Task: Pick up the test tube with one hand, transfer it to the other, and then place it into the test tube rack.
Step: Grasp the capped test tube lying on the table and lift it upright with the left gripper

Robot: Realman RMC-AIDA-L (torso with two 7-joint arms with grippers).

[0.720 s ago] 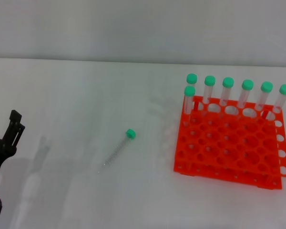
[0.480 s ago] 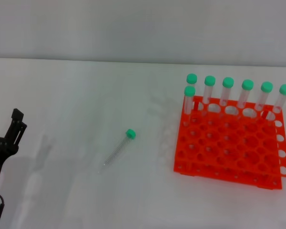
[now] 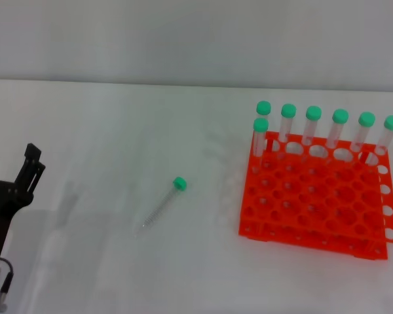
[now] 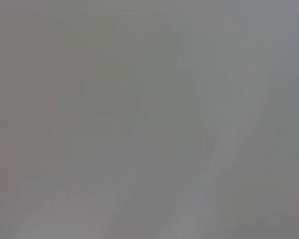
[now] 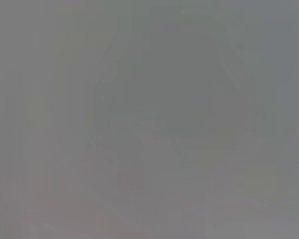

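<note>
The test tube [image 3: 161, 205] lies flat on the white table, its green cap [image 3: 179, 184] pointing toward the back right. The orange test tube rack [image 3: 314, 199] stands to its right, with several green-capped tubes [image 3: 313, 124] upright along its back row. My left gripper [image 3: 12, 162] is at the far left edge of the head view, well to the left of the lying tube, with its black fingers [image 3: 31, 160] spread and nothing between them. My right gripper is out of view. Both wrist views show only plain grey.
The white table [image 3: 105, 131] runs back to a pale wall. A bare stretch of table separates my left gripper from the lying tube, and another separates the tube from the rack.
My left gripper has moved forward and to the right, farther into the head view and closer to the lying tube. The tube and the rack have not moved.
</note>
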